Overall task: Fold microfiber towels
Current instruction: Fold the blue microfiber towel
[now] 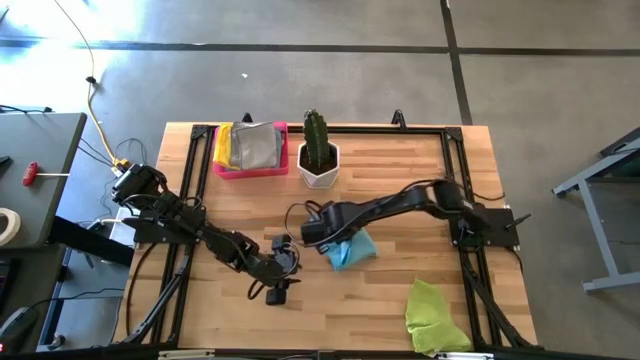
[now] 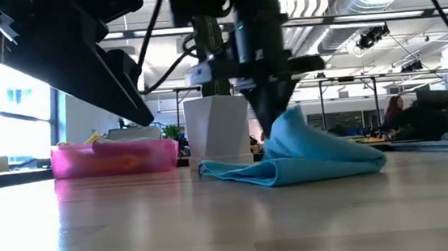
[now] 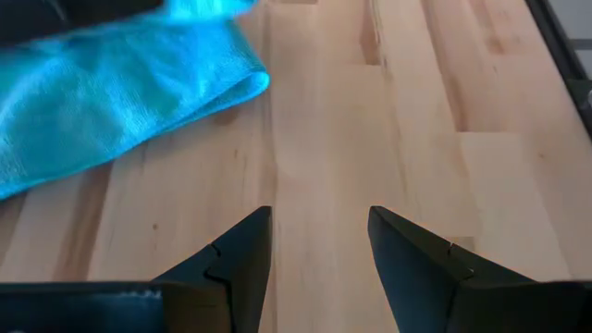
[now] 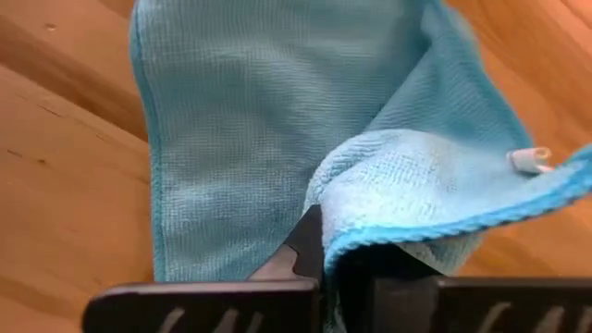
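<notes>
Our right claw (image 4: 319, 264) pinches a raised fold of the light blue towel (image 1: 350, 250) at mid-desk; our left claw (image 3: 314, 250) waits open beside it. It looks soft and limp, best gripped at corners.

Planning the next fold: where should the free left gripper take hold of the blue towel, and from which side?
Probably the low folded edge of the blue towel nearest the left gripper, coming in from the left, level with the table. That edge lies flat and free with bare wood before it, and the open fingers already face it. The right gripper pinches the raised far side, so stay clear there.
</notes>
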Robot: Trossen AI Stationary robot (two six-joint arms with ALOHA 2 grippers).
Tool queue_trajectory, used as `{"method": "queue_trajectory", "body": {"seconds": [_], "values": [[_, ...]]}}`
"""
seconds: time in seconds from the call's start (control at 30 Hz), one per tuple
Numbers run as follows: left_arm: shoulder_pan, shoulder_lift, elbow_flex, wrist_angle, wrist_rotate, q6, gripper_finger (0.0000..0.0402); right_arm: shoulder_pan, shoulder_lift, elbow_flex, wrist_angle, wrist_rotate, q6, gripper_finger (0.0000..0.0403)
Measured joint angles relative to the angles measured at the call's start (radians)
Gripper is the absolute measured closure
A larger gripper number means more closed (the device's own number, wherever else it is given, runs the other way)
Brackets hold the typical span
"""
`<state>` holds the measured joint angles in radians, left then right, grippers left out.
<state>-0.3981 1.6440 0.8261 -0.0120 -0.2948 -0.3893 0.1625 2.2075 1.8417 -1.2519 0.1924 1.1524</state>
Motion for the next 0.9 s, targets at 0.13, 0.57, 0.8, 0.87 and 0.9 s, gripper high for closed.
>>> {"method": "queue_trajectory", "body": {"seconds": [0.13,0.57,0.8,0.87,0.9], "values": [[0.000,0.000,0.000,-0.014,-0.011,0.012,0.0230,0.000,0.077,0.084,-0.003,0.007,-0.084,0.0402],[-0.011,0.000,0.000,-0.021,-0.061,0.017,0.0230,0.014,0.117,0.188,-0.009,0.151,-0.216,0.0280],[-0.053,0.000,0.000,-0.021,-0.061,0.000,0.0230,0.045,0.117,0.315,-0.069,0.364,-0.447,0.0270],[-0.065,0.000,0.000,-0.020,-0.061,-0.017,0.0230,0.067,0.117,0.364,-0.074,0.446,-0.539,0.0270],[-0.070,0.000,0.000,-0.020,-0.060,-0.023,0.0230,0.080,0.117,0.389,-0.072,0.482,-0.582,0.0270]]}}
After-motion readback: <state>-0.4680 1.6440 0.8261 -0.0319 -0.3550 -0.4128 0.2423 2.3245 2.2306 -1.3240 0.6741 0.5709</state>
